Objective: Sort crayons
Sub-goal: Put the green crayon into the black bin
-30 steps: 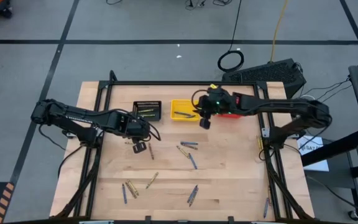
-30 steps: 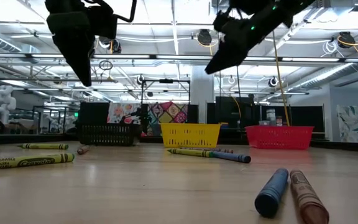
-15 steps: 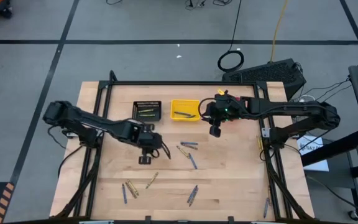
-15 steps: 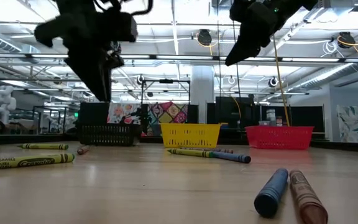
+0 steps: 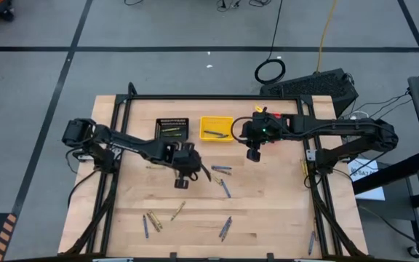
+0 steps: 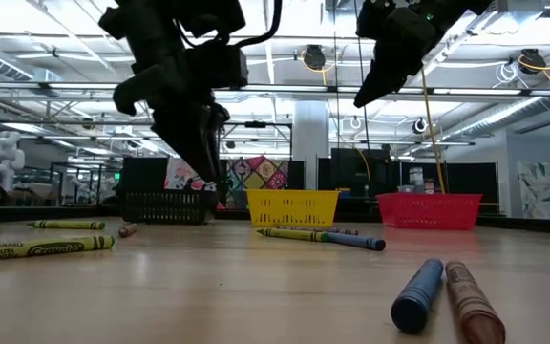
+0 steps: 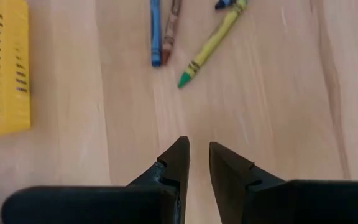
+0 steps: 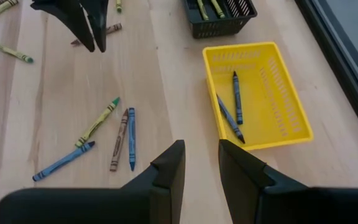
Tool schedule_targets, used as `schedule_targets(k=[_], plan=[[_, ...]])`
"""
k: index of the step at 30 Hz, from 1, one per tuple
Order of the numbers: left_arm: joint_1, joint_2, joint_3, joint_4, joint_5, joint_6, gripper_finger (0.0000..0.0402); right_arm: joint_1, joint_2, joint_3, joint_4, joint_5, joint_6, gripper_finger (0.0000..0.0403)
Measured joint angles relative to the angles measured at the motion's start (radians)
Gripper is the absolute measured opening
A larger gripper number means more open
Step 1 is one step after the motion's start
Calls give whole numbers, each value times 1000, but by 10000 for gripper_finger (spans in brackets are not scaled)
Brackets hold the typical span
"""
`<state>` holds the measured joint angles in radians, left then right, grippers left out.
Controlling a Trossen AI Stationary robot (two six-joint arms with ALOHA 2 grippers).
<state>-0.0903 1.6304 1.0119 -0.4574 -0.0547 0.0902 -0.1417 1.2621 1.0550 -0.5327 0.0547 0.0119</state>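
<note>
High view: left gripper (image 5: 181, 182) hangs empty, slightly open, mid-tabletop, ready for crayons (image 5: 221, 169); right gripper (image 5: 252, 154) too.

We can just make out "Crayola" on the near yellow crayon (image 6: 41, 247); we read no other text.

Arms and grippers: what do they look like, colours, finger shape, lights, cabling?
Both arms are black, jointed links. The left gripper and the right gripper each have two dark, wedge-shaped fingers tapering to narrow tips. In the high view, the right arm's wrist shows a small green light; the left arm's wrist carries thin black cable loops.
</note>
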Motion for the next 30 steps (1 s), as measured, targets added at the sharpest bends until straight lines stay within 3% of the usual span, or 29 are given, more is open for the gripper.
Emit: schedule_targets(k=[9, 30], plan=[[18, 10, 1, 108, 73, 204, 68, 0, 0, 0, 0, 1, 50, 84], [18, 231, 153, 132, 93, 371, 68, 0, 0, 0, -24, 1, 140, 84]])
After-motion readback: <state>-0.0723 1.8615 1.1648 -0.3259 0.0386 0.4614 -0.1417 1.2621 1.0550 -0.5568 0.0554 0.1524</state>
